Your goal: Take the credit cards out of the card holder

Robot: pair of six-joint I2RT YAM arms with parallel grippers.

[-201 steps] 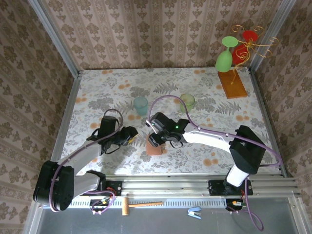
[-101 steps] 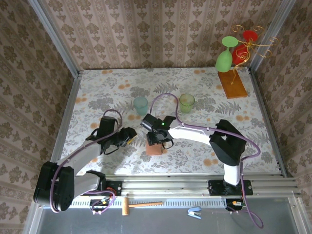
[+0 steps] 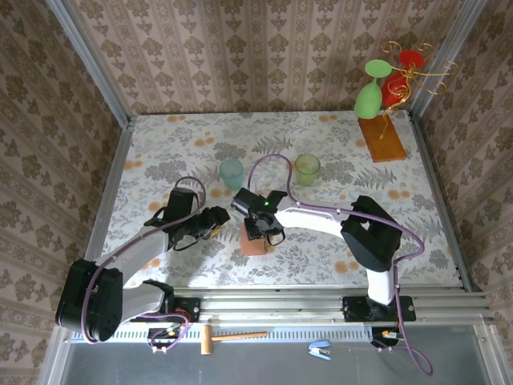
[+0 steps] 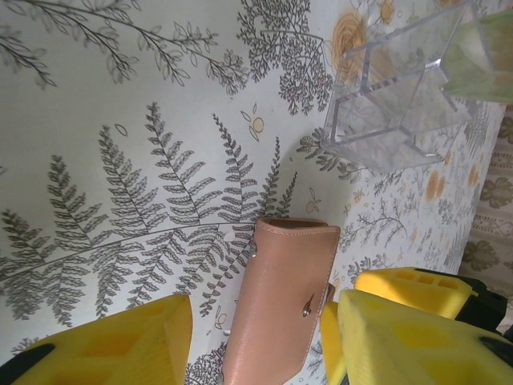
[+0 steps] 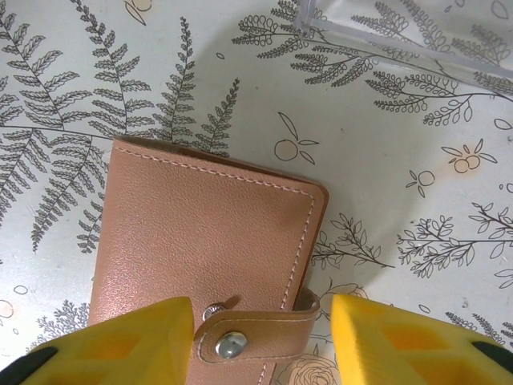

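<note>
Right tool [image 5: 263, 311] hangs directly over the card holder [image 5: 200, 233], its yellow fingers [image 5: 120, 341] spread to either side of the snap strap [image 5: 264, 325] and gripping nothing; whether they touch the leather cannot be told. Left tool [image 4: 264, 314], likewise spread and empty, sits just left of the card holder and looks along its length. Card holder: folded shut and lying flat on the flowered table [image 3: 160, 152], near the front middle, its far part covered by the right tool in the overhead view. In the left wrist view its long axis runs from the bottom edge upward, leaning slightly right. The strap is unsnapped at the right-hand long edge, and the far short end points toward a clear plastic box [image 4: 397, 96] standing farther on.
</note>
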